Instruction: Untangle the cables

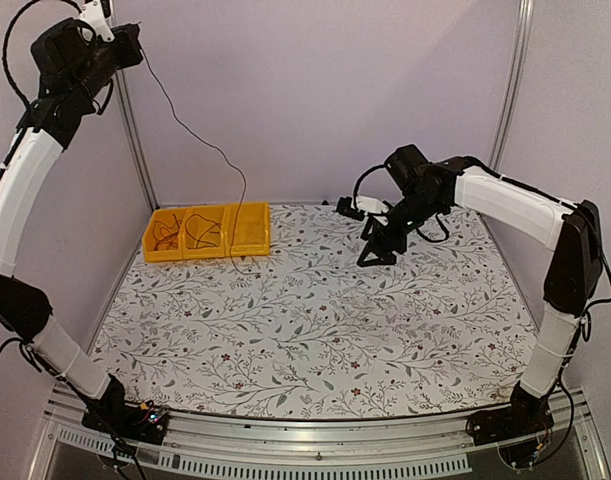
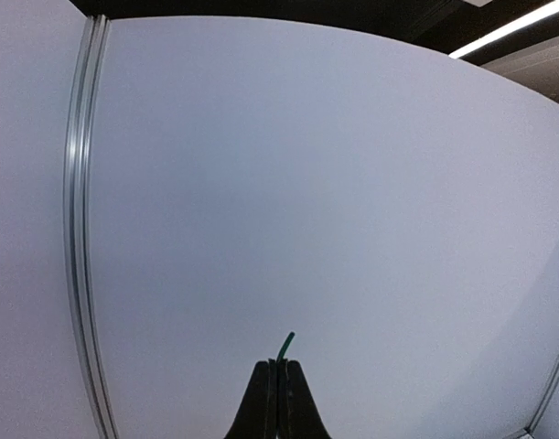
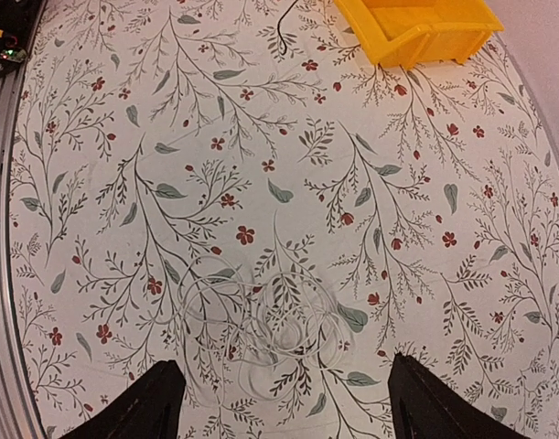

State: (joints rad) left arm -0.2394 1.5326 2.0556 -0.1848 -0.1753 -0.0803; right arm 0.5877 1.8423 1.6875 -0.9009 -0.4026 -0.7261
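Note:
My left gripper (image 1: 128,47) is raised high at the back left, shut on the tip of a thin dark cable (image 1: 200,137). That cable hangs down across the wall to the yellow bins (image 1: 250,247) and ends on the table just in front. In the left wrist view the cable's greenish tip (image 2: 287,345) sticks out above the shut left gripper (image 2: 279,363). My right gripper (image 3: 284,360) hovers open over a loose coil of pale cable (image 3: 288,315) lying on the floral cloth, apart from it. The left and middle bins hold a reddish cable (image 1: 166,234) and a black cable (image 1: 205,232).
The three joined yellow bins stand at the back left of the table; one corner of a bin (image 3: 416,32) shows in the right wrist view, with the dark cable's end (image 3: 284,27) beside it. A metal rail (image 1: 315,430) runs along the front edge. A small black object (image 1: 347,208) lies at the back.

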